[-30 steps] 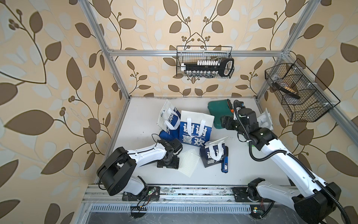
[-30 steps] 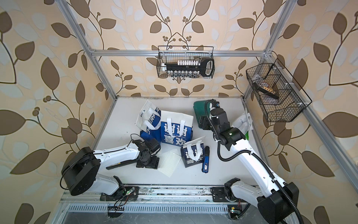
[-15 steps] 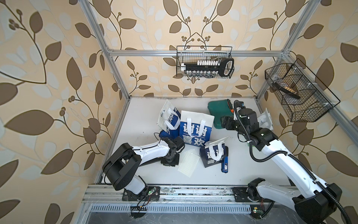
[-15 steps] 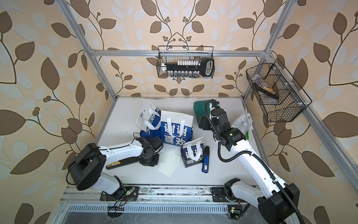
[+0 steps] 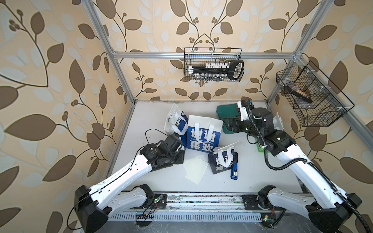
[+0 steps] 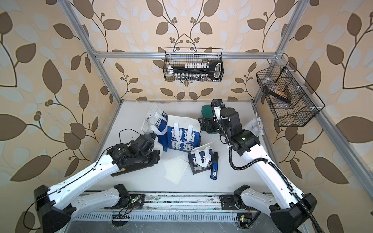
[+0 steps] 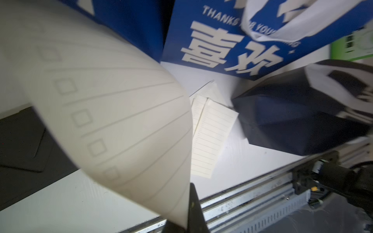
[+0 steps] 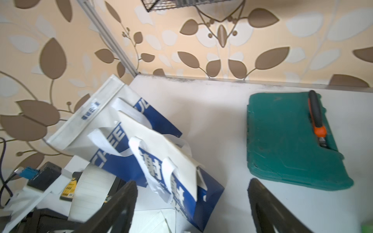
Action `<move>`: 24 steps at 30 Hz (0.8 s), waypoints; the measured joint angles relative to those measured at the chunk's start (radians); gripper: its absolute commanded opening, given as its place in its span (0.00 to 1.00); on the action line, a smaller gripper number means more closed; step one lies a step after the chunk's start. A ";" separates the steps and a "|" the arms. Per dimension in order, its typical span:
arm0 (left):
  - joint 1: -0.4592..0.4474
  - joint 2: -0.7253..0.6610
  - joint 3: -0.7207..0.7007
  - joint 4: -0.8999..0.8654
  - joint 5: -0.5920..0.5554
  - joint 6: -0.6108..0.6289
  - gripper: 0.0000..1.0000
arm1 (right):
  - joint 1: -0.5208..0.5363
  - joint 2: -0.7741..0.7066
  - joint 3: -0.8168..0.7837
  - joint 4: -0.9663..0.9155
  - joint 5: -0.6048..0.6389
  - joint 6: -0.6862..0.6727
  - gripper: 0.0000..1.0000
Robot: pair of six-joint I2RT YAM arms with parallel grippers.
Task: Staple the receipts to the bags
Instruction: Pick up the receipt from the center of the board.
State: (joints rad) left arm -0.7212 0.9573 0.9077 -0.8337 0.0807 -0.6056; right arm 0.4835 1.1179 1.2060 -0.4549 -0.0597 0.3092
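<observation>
White tabletop (image 5: 153, 113), left claw (image 5: 178, 155) clamped on a curled, pale, lined receipt (image 7: 113, 113) with checkboxes, right claw (image 8: 191, 182) spread apart

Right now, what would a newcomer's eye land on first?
The big blue bag with white characters, mid-table. Then the curled receipt pinched in the left gripper beside it. At the back, the right gripper hangs open by a green case.

Green case (image 8: 282, 139), orange-black knife (image 8: 317, 119) on it, back-wall basket (image 5: 212, 79), side-wall basket (image 5: 327, 119)
</observation>
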 measured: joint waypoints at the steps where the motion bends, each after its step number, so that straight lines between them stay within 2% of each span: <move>1: 0.000 -0.033 0.000 0.003 0.013 0.001 0.00 | 0.010 0.001 0.002 0.003 -0.027 -0.002 0.86; 5: 0.000 -0.158 0.002 0.055 0.043 0.006 0.00 | 0.076 0.026 0.004 0.028 -0.187 -0.002 0.86; 8: 0.000 -0.198 0.021 0.138 0.043 0.006 0.00 | 0.119 0.058 0.002 0.072 -0.319 0.026 0.87; 14: 0.000 -0.114 0.072 0.350 0.064 0.026 0.00 | 0.150 0.077 -0.065 0.260 -0.509 0.155 0.88; 18: -0.006 -0.027 0.072 0.446 0.100 0.047 0.00 | 0.160 0.106 -0.066 0.322 -0.557 0.183 0.88; 24: -0.006 -0.013 0.072 0.540 0.153 0.058 0.00 | 0.163 0.135 -0.060 0.345 -0.541 0.188 0.88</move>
State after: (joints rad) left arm -0.7277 0.9443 0.9802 -0.2939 0.2333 -0.5480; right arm 0.6460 1.2533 1.1465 -0.1097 -0.6003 0.4976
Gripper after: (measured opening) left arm 0.047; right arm 0.880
